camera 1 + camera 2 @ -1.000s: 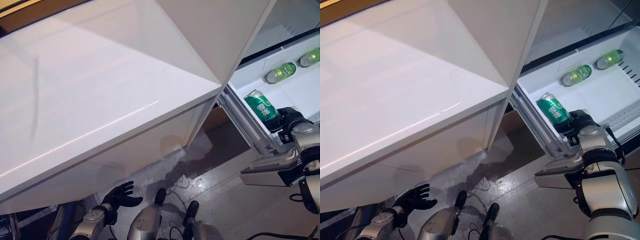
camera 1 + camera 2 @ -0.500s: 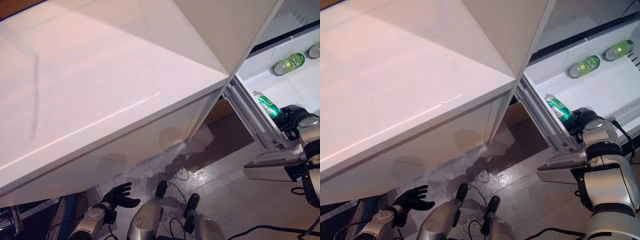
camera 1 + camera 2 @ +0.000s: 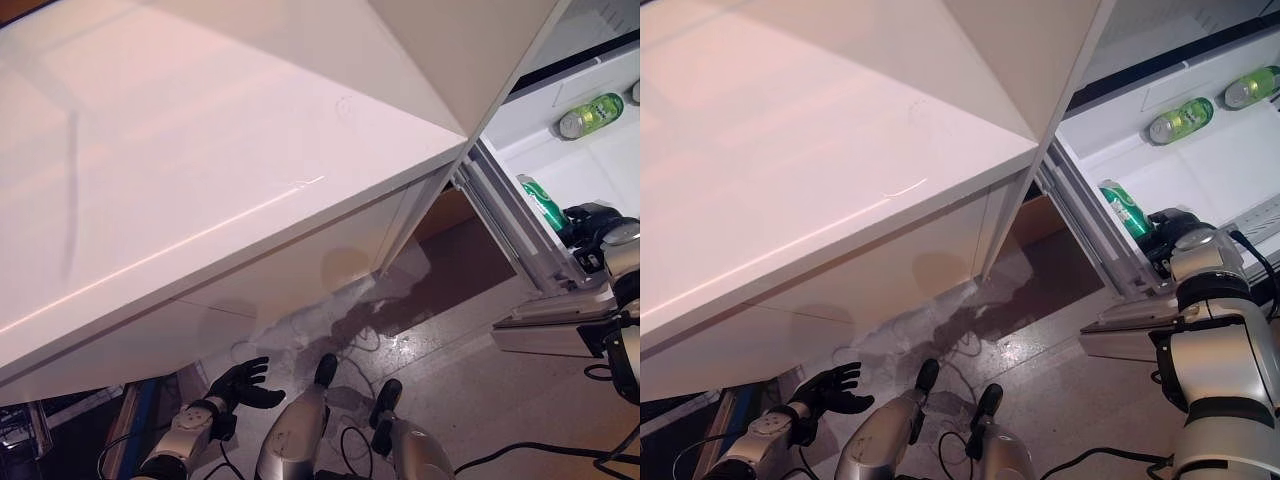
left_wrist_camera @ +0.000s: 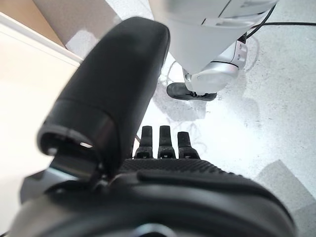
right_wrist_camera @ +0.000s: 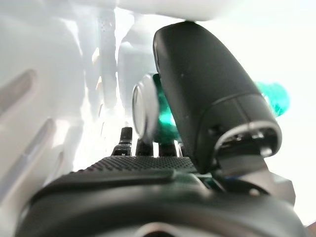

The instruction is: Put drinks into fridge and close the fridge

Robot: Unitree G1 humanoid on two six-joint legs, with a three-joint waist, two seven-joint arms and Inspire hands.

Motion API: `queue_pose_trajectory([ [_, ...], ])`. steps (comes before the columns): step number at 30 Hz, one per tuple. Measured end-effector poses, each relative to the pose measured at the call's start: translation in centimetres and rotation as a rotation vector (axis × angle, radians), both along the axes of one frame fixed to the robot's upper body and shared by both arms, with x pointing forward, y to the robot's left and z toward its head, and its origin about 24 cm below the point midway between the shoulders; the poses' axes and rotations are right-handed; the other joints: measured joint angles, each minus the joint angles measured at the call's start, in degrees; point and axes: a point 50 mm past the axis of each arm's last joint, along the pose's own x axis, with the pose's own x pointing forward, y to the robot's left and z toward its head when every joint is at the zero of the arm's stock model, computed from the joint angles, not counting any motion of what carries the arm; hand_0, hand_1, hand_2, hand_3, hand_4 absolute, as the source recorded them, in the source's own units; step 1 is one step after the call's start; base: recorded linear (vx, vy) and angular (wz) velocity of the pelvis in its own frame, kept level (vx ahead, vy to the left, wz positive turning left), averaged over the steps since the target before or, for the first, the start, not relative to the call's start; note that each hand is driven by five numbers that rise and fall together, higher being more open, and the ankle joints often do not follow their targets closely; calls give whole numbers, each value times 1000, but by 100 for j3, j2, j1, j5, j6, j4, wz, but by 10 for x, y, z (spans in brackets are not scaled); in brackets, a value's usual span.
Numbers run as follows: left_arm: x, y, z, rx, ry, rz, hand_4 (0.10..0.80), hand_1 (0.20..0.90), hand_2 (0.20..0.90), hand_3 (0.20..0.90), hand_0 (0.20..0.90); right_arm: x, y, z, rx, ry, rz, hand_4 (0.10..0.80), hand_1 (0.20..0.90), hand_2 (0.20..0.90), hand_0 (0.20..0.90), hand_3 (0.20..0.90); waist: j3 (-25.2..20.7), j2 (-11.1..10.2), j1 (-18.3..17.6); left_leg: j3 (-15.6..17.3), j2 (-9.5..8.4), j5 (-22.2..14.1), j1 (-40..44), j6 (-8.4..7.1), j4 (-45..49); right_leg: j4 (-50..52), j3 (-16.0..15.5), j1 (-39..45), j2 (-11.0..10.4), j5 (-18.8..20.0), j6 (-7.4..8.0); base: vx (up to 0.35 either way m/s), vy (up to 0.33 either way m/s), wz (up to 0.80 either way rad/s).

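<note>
My right hand [image 3: 1173, 236] is opening around a green drink can [image 3: 1123, 209], low inside the open white fridge drawer [image 3: 1225, 175], near its front wall. In the right wrist view the can [image 5: 150, 112] sits between thumb and fingers. Two green bottles [image 3: 1181, 120] [image 3: 1251, 87] lie at the back of the drawer. My left hand [image 3: 238, 385] hangs low near the floor at lower left, open and holding nothing.
A large white countertop fills most of the view, above the left arm. The drawer's metal rail [image 3: 510, 230] runs along its near side. The grey floor [image 3: 1040, 370] lies below.
My right hand has lowered the can further into the drawer, so less of it shows above the rail. The camera has shifted; the left hand stays idle.
</note>
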Motion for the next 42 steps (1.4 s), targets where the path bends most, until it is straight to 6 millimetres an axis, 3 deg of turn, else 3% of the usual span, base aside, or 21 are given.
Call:
queue_pose_trajectory([
  [11, 0, 1, 0, 28, 8, -22, 800, 900, 900, 900, 900, 10, 16, 17, 124, -154, 83, 800, 900, 900, 900, 900, 9, -28, -154, 218, 38, 5, 225, 20, -80, 33, 238, 64, 20, 39, -13, -15, -5, -11],
  [19, -5, 9, -2, 59, 36, 4, 800, 900, 900, 900, 900, 9, 30, 73, 121, -430, 198, 800, 900, 900, 900, 900, -90, -272, -566, 562, 94, 12, 605, 47, -302, -289, 574, 333, 107, 238, -5, -16, 1, -24],
  [25, -22, 18, -12, 89, 102, 45, 800, 900, 900, 900, 900, -5, 24, 95, 266, -687, 140, 800, 900, 900, 900, 900, -438, -479, -848, 882, 137, 1, 898, 59, -523, -499, 858, 475, 174, 340, 1, 10, 10, -28],
  [31, -41, 15, -24, 85, 158, 65, 800, 900, 900, 900, 900, -24, 1, 62, 379, -767, -18, 800, 900, 900, 900, 900, -951, -460, -1016, 1126, 173, -37, 1195, 69, -706, -574, 1090, 609, 223, 346, 8, 47, -11, -23],
  [35, -57, 5, -34, 59, 209, 68, 800, 900, 900, 900, 900, -39, -11, 31, 474, -838, -147, 800, 900, 900, 900, 900, -1249, -326, -1195, 1259, 195, -94, 1267, 87, -706, -581, 1263, 615, 244, 353, 8, 25, -36, -21],
  [42, -83, -5, -47, 30, 282, 82, 800, 900, 900, 900, 900, -44, 6, -34, 594, -790, -229, 800, 900, 900, 900, 900, -1464, -201, -1474, 1585, 291, -140, 1410, 50, -809, -672, 1587, 600, 357, 394, 1, 51, -48, -26],
])
